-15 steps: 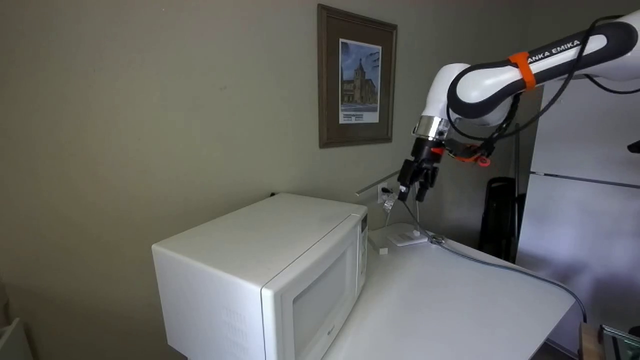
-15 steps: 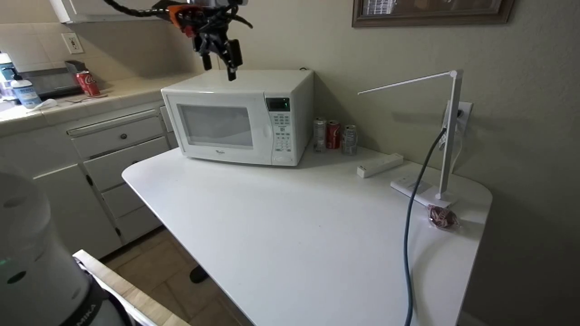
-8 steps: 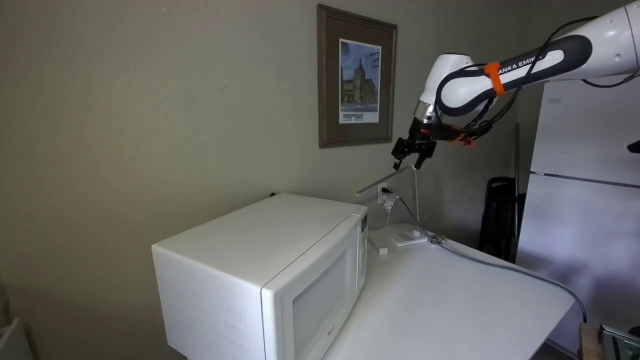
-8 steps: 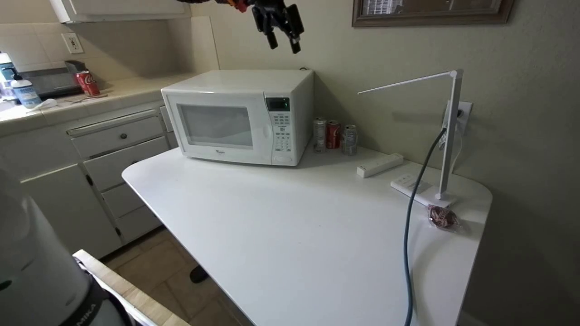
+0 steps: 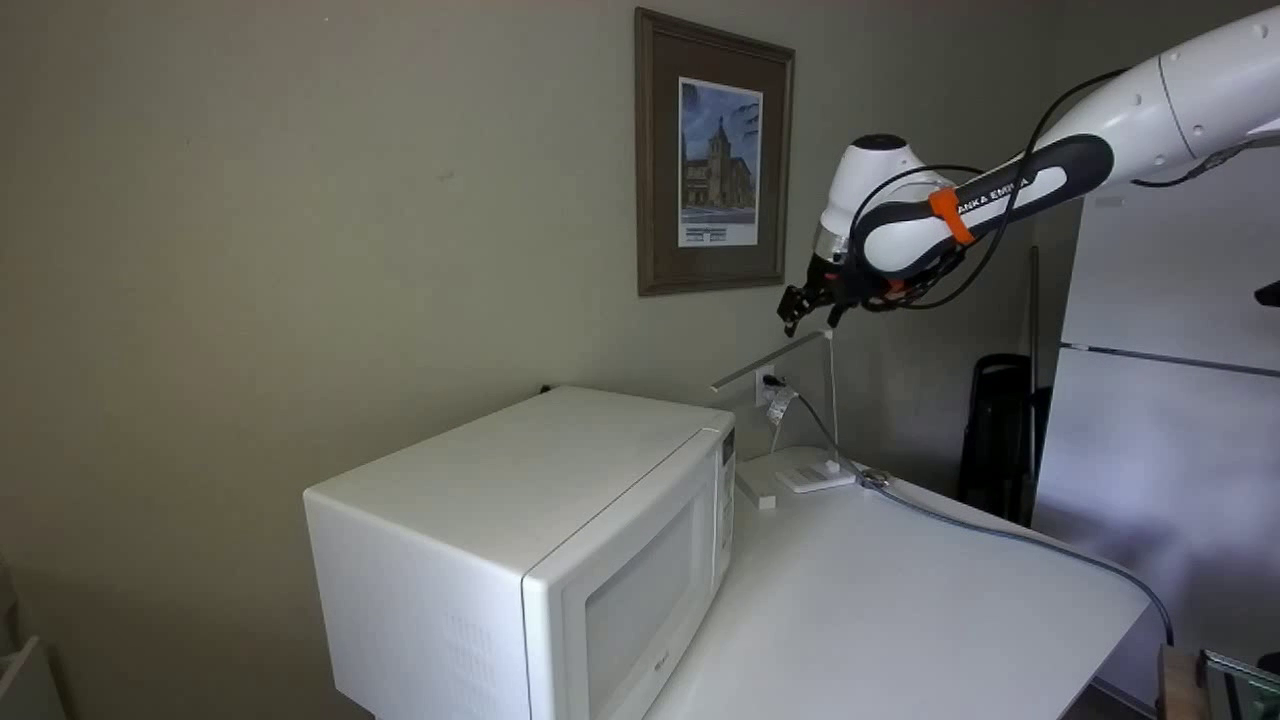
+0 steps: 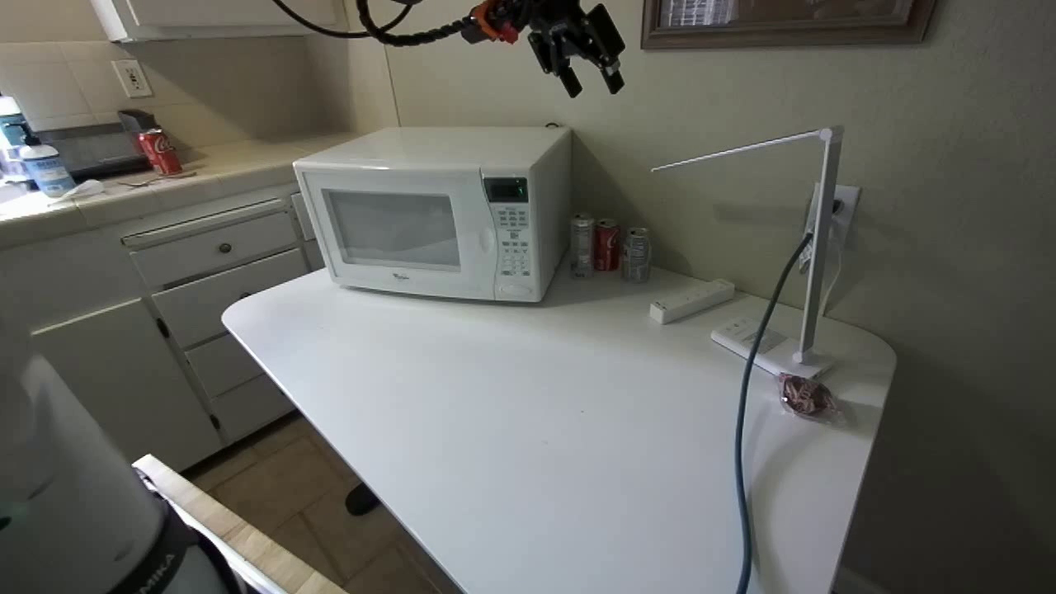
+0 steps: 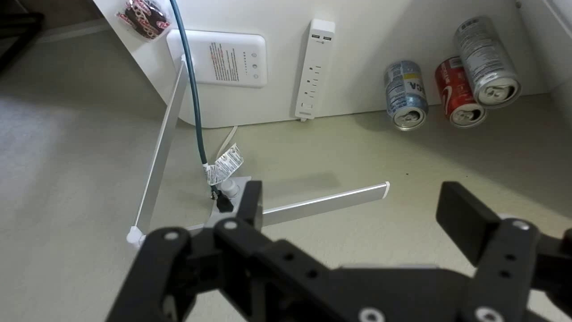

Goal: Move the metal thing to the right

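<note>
The metal thing is a slender silvery lamp-like stand with an upright post and a thin arm hinged at its top. It stands at the table's back corner in both exterior views (image 5: 833, 400) (image 6: 821, 239), its arm reaching toward the microwave. In the wrist view its arm (image 7: 330, 205) crosses the space between my fingers, further off, and its post runs at the left. One finger hides part of the arm. My gripper (image 5: 811, 324) (image 6: 592, 85) (image 7: 351, 197) is open and empty, high up. In an exterior view it hangs above and left of the stand, apart from it.
A white microwave (image 5: 520, 470) (image 6: 429, 214) stands on the white table (image 6: 536, 396). Three cans (image 6: 606, 245) (image 7: 460, 91) stand beside it. A white power strip (image 6: 691, 302), a dark cord (image 6: 745, 396) and a wrapped snack (image 6: 806, 394) lie near the stand. A framed picture (image 5: 715, 160) hangs behind.
My gripper has risen and moved along the wall from over the microwave toward the stand. It has stayed open. The stand and the other objects have not moved.
</note>
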